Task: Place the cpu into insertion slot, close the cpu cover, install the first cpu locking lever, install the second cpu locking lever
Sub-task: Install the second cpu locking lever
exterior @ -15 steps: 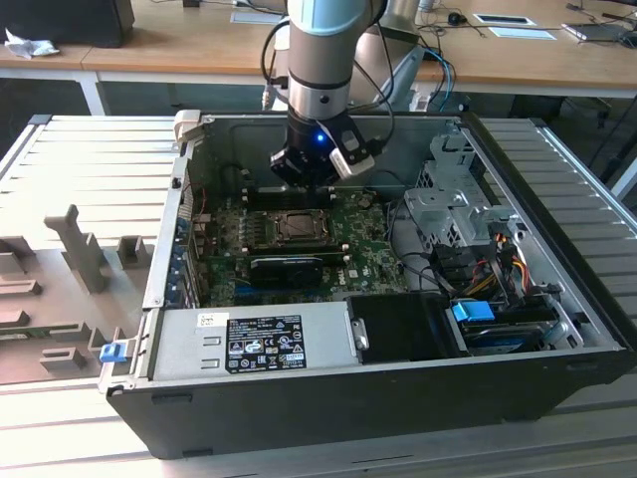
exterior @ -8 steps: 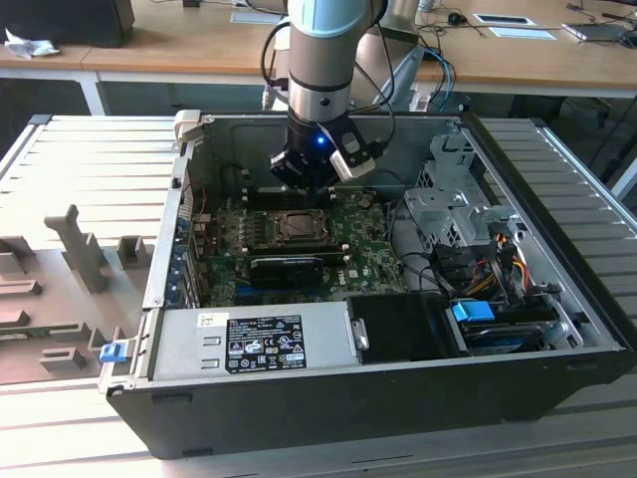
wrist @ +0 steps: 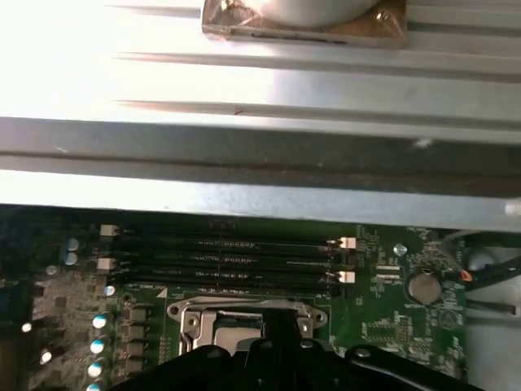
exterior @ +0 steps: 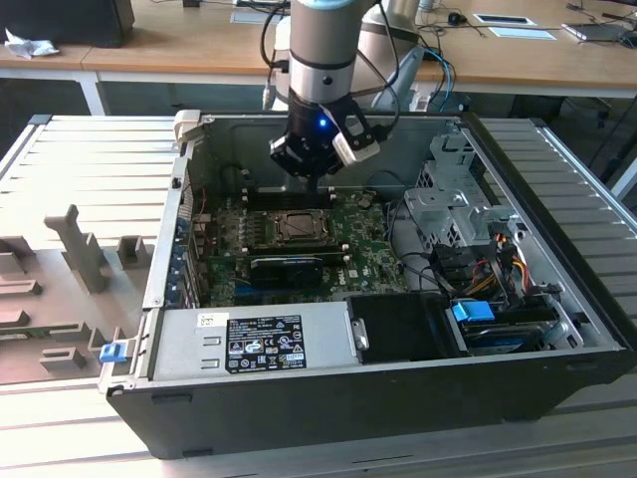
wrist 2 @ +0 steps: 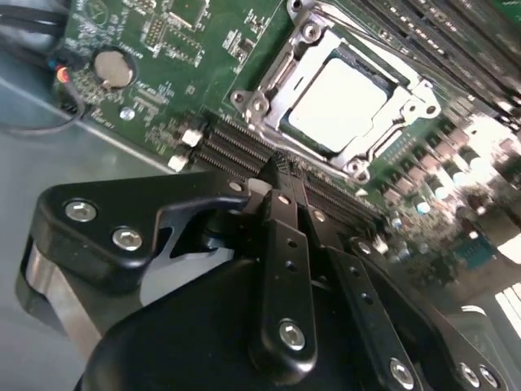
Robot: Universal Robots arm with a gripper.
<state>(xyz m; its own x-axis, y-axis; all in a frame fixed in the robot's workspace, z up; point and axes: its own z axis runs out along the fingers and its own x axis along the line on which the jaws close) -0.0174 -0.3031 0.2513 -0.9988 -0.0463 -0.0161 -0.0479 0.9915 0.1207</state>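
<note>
The cpu (wrist 2: 338,96), a pale square chip, lies flat in the insertion slot (exterior: 296,228) on the green board. The silvery cpu cover (wrist 2: 269,75) lies down around it, with the chip's face showing through its window. I cannot make out how the locking levers stand. My gripper (wrist 2: 279,167) hovers over the black memory slots just beside the socket, shut with nothing between its fingers. In the exterior view the gripper (exterior: 317,187) hangs inside the open case, a little behind the socket. The first wrist view has the socket's rim (wrist: 189,319) just past the gripper's black body.
Black memory slots (wrist: 224,261) run beside the socket. A coin battery (wrist 2: 114,68) and cables sit near one board edge. A power supply (exterior: 249,344) spans the case front. A drive cage (exterior: 453,204) with bundled cables stands at the exterior view's right, with case walls all around.
</note>
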